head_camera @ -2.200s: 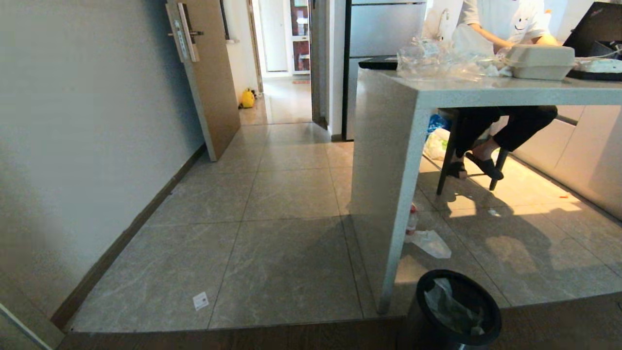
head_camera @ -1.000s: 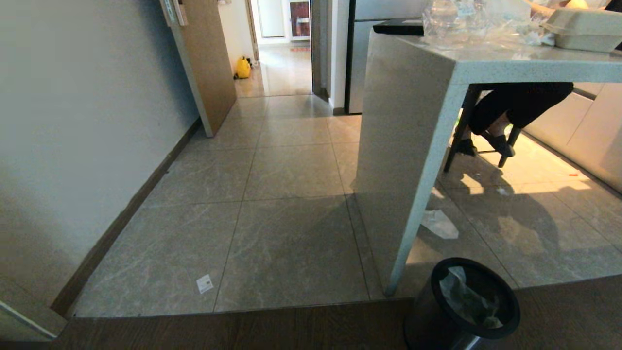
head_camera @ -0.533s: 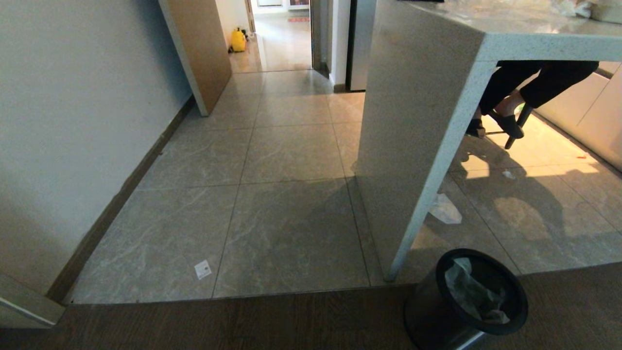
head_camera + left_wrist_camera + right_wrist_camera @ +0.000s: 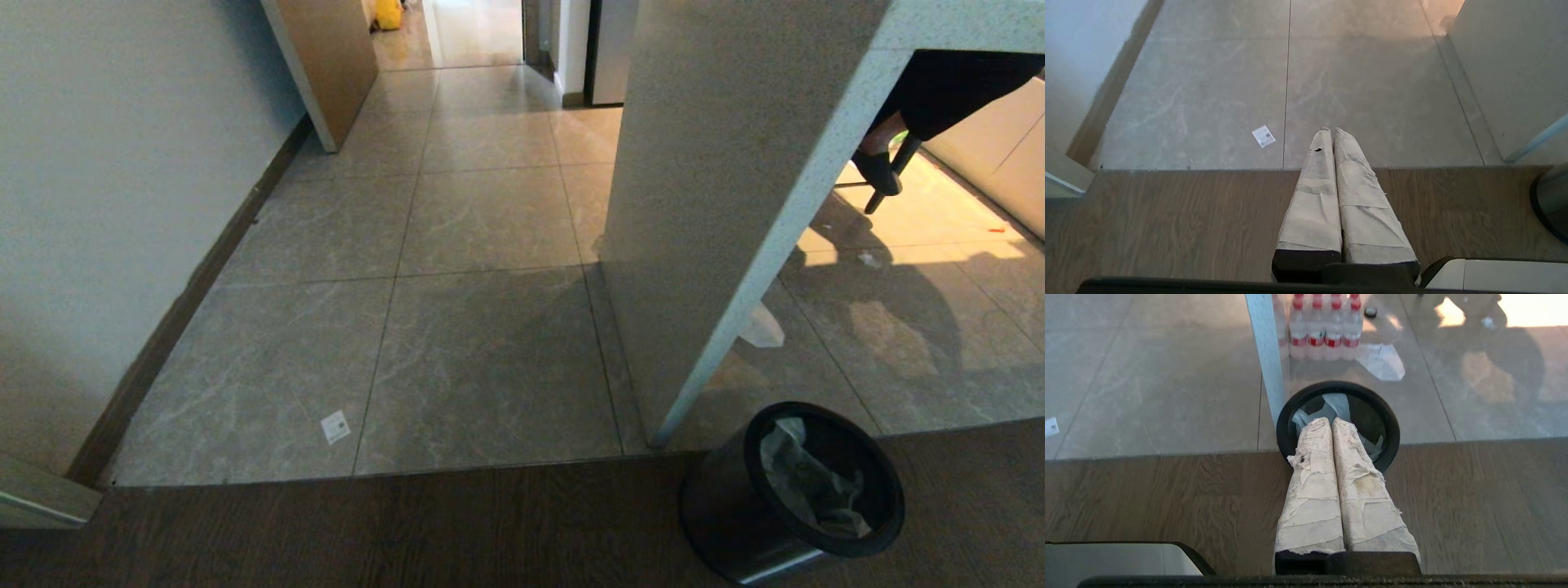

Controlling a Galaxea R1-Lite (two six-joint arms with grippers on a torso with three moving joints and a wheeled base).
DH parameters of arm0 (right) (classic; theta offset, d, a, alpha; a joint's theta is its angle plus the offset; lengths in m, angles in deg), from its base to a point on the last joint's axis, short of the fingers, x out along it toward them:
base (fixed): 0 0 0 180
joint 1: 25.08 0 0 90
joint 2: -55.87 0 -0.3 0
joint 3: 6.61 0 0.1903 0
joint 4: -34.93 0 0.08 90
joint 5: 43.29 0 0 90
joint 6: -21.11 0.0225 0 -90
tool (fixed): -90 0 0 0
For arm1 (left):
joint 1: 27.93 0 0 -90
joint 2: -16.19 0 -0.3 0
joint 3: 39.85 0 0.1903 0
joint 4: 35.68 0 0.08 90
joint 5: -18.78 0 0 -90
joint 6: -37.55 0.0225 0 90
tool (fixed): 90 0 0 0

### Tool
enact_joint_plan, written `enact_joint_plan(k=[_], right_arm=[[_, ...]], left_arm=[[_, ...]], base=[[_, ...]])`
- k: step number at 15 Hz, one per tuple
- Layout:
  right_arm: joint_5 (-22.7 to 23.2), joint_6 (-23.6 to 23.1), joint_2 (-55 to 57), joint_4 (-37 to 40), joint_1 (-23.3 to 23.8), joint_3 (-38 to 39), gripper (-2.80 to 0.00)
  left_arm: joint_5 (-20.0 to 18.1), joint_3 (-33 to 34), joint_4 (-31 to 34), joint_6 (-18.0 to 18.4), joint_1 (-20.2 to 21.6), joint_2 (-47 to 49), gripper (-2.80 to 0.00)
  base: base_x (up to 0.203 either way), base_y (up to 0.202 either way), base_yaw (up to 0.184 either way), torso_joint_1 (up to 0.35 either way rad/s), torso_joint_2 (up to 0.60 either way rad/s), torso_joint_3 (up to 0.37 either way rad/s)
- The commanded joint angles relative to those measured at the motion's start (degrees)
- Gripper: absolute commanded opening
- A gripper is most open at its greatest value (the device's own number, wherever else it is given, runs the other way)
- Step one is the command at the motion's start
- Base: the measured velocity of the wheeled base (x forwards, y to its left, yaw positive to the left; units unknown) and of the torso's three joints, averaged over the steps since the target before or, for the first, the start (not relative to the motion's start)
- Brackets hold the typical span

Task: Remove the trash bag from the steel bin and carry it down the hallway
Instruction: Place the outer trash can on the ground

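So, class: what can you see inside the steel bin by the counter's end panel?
Inside the steel bin lies the crumpled, translucent white trash bag, unlifted. Whatever is under or within the bag, and the bin's bottom, is covered.

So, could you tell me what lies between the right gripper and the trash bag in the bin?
Nothing: in the right wrist view the shut right gripper hangs above the steel bin, with only air down to the trash bag.

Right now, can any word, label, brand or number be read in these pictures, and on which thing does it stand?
No text can be read.
Small white tag on the floor tiles: dark print, too small to read.
Water bottles beside the steel bin: red labels, blurred.
Trash bag: no legible print.
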Motion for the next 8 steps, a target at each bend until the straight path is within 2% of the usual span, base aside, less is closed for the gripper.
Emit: enact_joint_plan(k=[1, 8], right_arm=[[0.0, 0.0, 0.0, 0.0, 0.0, 0.0, -2.8], [0.4, -0.9, 0.0, 0.0, 0.0, 0.0, -2.8]], left_arm=[[0.0, 0.1, 0.0, 0.0, 0.0, 0.0, -2.8], [0.0, 0.0, 0.0, 0.0, 0.0, 0.0, -2.8]], base=[[0.0, 0.0, 0.0, 0.001, 0.01, -0.205], [0.0, 0.0, 0.0, 0.002, 0.0, -0.197]])
